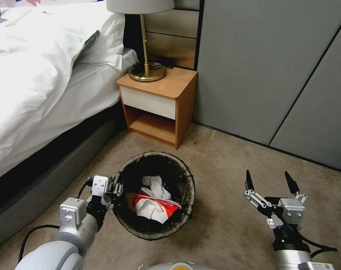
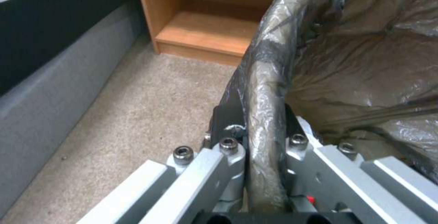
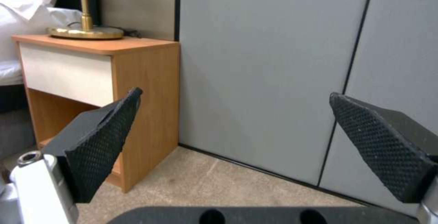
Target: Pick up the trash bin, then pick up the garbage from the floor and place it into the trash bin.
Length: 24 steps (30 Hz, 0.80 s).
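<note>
**Bin in hand, litter inside, right arm idle**

While the bed [image 1: 39, 82] takes up the nine-to-eleven o'clock part of the head view and the grey wall panels [image 1: 275, 71] run from one to three o'clock, a wooden nightstand [image 1: 159, 107] with a brass lamp [image 1: 146, 56] stands between them at twelve o'clock on the carpet floor [image 1: 223, 217].

Next in size, the trash bin [image 1: 154, 195] sits at the centre of the head view, toward six o'clock, its dark bag folded over the rim. Whether its base touches the carpet or hangs just clear cannot be told. Inside lies the garbage [image 1: 155, 204]: a crumpled red-and-white carton with white tissue on top.

At the bin's nine o'clock edge, the left end effector [image 1: 116, 189] is clamped narrow on the rim, one finger [image 2: 228, 114] outside the bagged wall and the other inside. At four o'clock, well apart from the bin, the right end effector [image 1: 270, 182] hovers over bare carpet with its jaws spread wide and nothing between them.

By my reading, the bin pickup is done and the collecting step looks largely finished, as only a small white scrap shows on the visible carpet. A further move would call for searching the floor for leftovers while keeping the bin level.
</note>
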Motion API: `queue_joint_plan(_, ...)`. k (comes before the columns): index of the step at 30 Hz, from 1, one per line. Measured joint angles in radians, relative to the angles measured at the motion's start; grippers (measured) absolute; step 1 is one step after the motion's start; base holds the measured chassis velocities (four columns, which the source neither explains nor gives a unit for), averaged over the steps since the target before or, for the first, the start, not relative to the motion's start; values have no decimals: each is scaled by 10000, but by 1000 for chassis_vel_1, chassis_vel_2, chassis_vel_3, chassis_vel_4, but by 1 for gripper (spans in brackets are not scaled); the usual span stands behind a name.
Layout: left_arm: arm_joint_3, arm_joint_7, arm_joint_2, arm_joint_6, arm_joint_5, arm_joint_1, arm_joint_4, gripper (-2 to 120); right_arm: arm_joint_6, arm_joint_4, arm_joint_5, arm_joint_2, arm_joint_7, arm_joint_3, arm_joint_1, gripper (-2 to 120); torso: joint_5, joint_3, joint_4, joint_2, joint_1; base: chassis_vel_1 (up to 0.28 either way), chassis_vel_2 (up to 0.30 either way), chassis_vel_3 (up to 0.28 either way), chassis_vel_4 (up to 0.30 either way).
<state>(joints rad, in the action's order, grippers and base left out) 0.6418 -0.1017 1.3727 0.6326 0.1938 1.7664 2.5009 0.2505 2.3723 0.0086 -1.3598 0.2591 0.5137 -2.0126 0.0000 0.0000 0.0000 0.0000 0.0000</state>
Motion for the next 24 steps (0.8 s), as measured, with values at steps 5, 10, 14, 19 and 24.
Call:
queue_joint_plan(5,12,-3,-1,0,0,11,0,1,-38,-45,10,-21,0,11,48,100,0,0,0,0,0,0,0,0,0)
queue_joint_plan(10,18,-6,-19,-1,0,19,0,1,-107,-96,39,-22,0,17,104,100,0,0,0,0,-1,0,0,0,0)
queue_joint_plan(14,27,-7,-21,-1,-1,27,0,1,-133,-126,64,-17,2,17,133,100,0,0,0,0,0,0,0,0,0)
queue_joint_plan(19,46,-7,8,-4,-10,42,0,1,-160,-139,92,-3,3,12,161,100,0,0,0,0,0,50,55,47,49)
queue_joint_plan(24,45,-7,26,-3,-16,46,-1,1,-174,-160,120,15,5,8,186,100,0,0,0,0,0,45,57,56,52)
